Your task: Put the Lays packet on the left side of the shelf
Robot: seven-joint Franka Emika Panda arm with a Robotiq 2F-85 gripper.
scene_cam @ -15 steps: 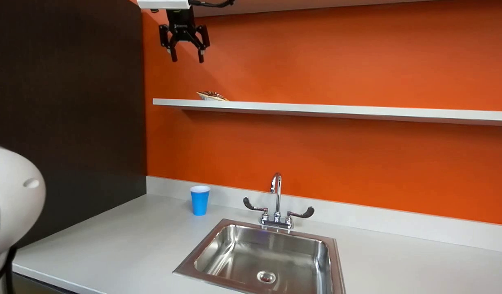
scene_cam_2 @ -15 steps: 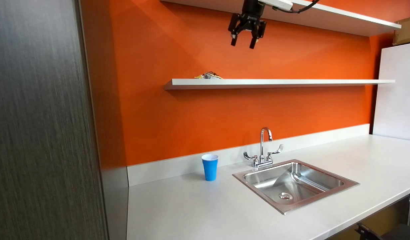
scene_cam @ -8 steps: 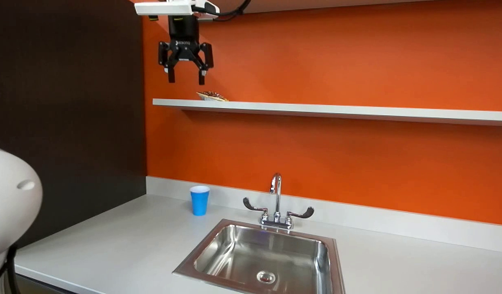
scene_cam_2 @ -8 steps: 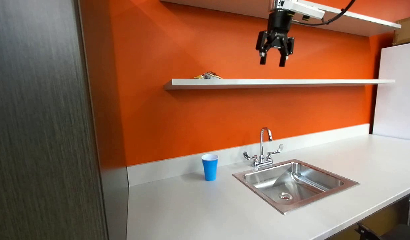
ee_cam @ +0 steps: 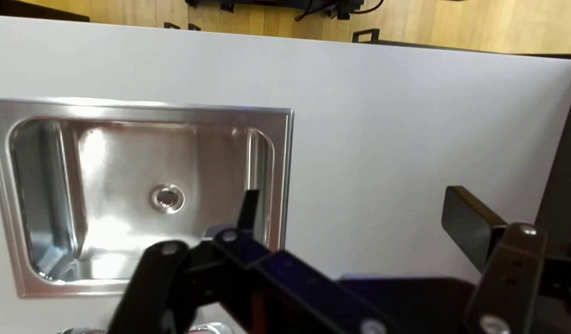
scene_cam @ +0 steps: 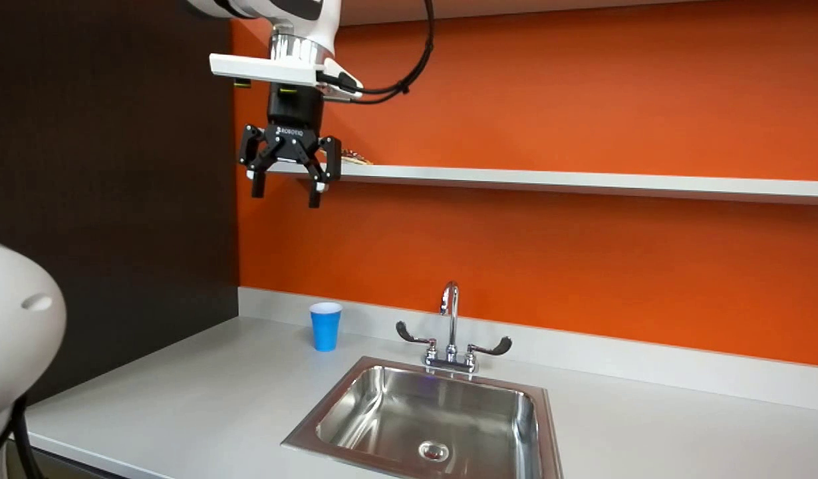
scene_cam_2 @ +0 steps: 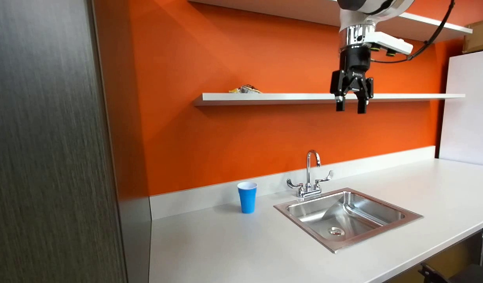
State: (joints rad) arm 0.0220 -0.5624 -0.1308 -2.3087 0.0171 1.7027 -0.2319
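The Lays packet lies flat on the left part of the white shelf in both exterior views, brown-red with yellow and white marks: packet [scene_cam: 354, 158], packet [scene_cam_2: 247, 89], shelf [scene_cam: 515, 175], shelf [scene_cam_2: 280, 98]. My gripper is open with nothing between its fingers: gripper [scene_cam: 286, 194], gripper [scene_cam_2: 351, 107], gripper [ee_cam: 353, 204]. It hangs fingers down, apart from the packet. In an exterior view it covers the packet's left part and the shelf's left end; in another it appears well right of the packet. Neither packet nor shelf shows in the wrist view.
A blue cup [scene_cam: 326, 327] stands on the light grey countertop [scene_cam_2: 210, 243], left of the sink [scene_cam_2: 343, 220] and the faucet [scene_cam: 451, 332]. A dark panel [scene_cam: 110, 166] closes the left side. An upper shelf [scene_cam_2: 288, 10] runs above the arm's wrist.
My gripper has moved down in both exterior views, and well to the right in one of them. It looks larger in the other. It stays open. The packet and the cup have not moved.
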